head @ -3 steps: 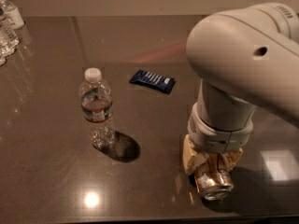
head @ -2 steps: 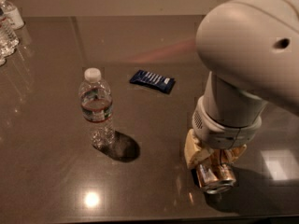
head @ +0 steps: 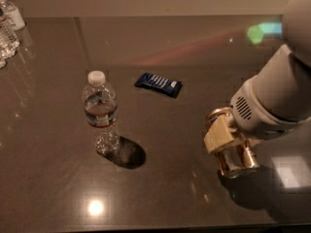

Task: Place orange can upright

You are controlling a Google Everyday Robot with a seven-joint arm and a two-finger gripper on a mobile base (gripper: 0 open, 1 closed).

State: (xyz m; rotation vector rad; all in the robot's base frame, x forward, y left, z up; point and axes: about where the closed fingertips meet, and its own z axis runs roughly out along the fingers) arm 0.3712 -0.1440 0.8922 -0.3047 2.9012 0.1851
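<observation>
The orange can (head: 233, 155) is a shiny coppery can held at the lower right of the camera view, just above the dark table (head: 184, 62). It is tilted, its silver end pointing down toward the front. My gripper (head: 224, 139) is shut on the orange can, with a tan finger (head: 217, 136) across the can's side. The big white arm (head: 277, 96) comes in from the right and hides the far side of the can.
A clear water bottle (head: 100, 111) with a white cap stands upright at the left of centre. A dark blue snack bar (head: 158, 84) lies flat behind the middle. More bottles (head: 8, 28) stand at the far left edge.
The arm has swung up and to the right, away from over the can. The can has turned from lying end-on toward more upright, still in the gripper.
</observation>
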